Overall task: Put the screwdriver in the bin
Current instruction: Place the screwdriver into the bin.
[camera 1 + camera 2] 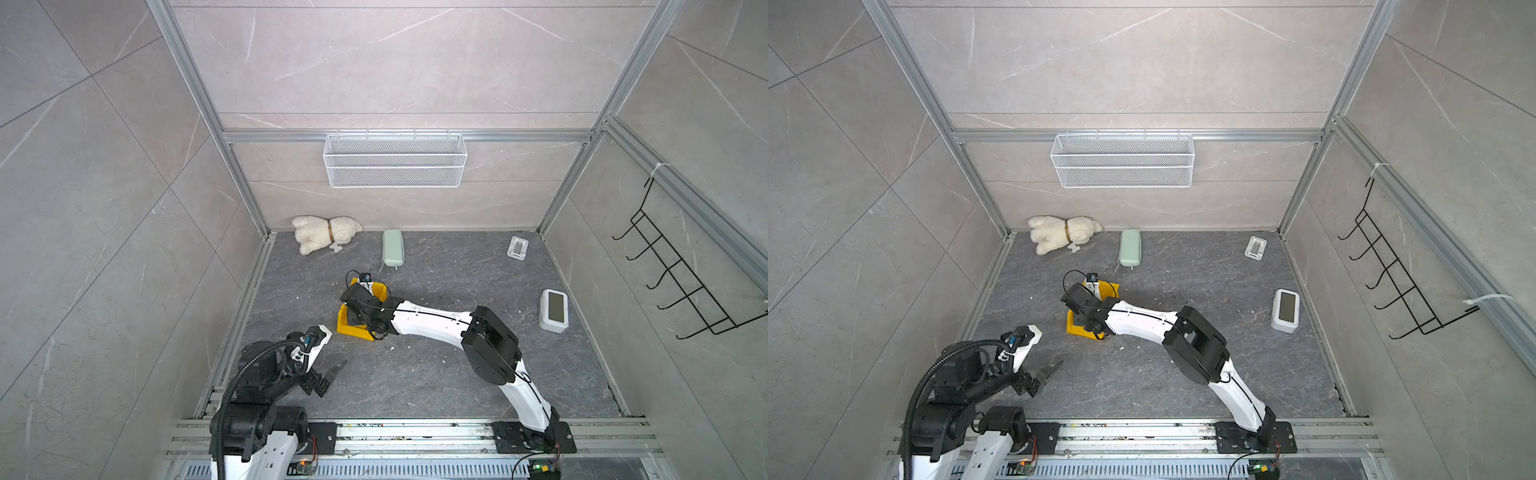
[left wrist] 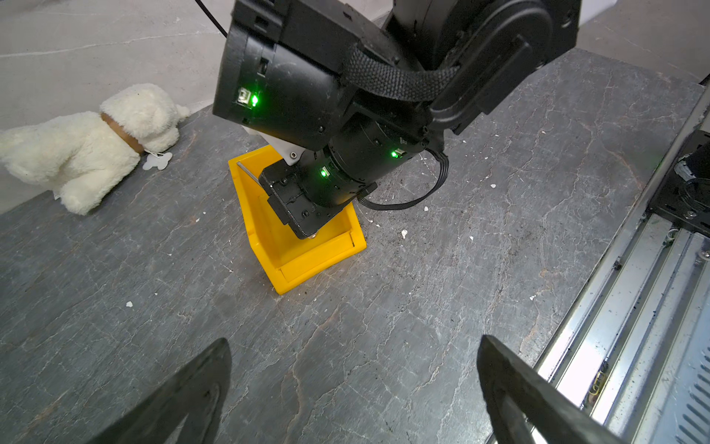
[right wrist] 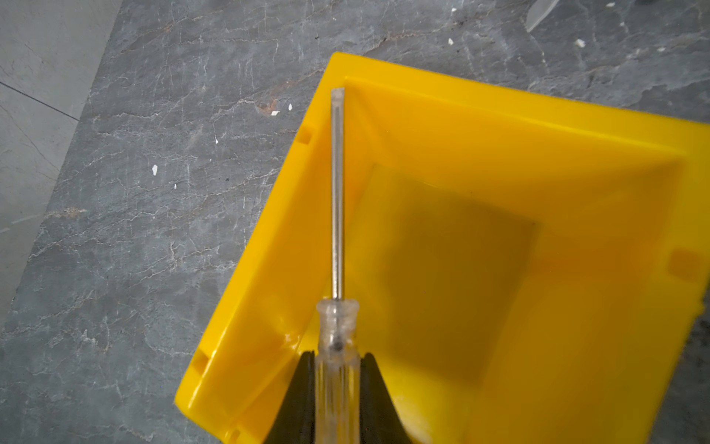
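— Yellow bin, top views first: what's hidden?
— In both top views the right arm covers most of the bin, so neither its gripper nor the screwdriver can be made out.
— And beside the bin?
— The left gripper hangs near its low front end, jaws apart, nothing between them.
— Left wrist view?
— The bin is half hidden by the right arm's wrist; only a thin shaft of the screwdriver peeks over the bin's far corner.
— Right wrist view?
— The right gripper, cut off by the frame, is clamped on the clear handle of the screwdriver, held above the bin, tip at its rim corner. No readable writing anywhere.
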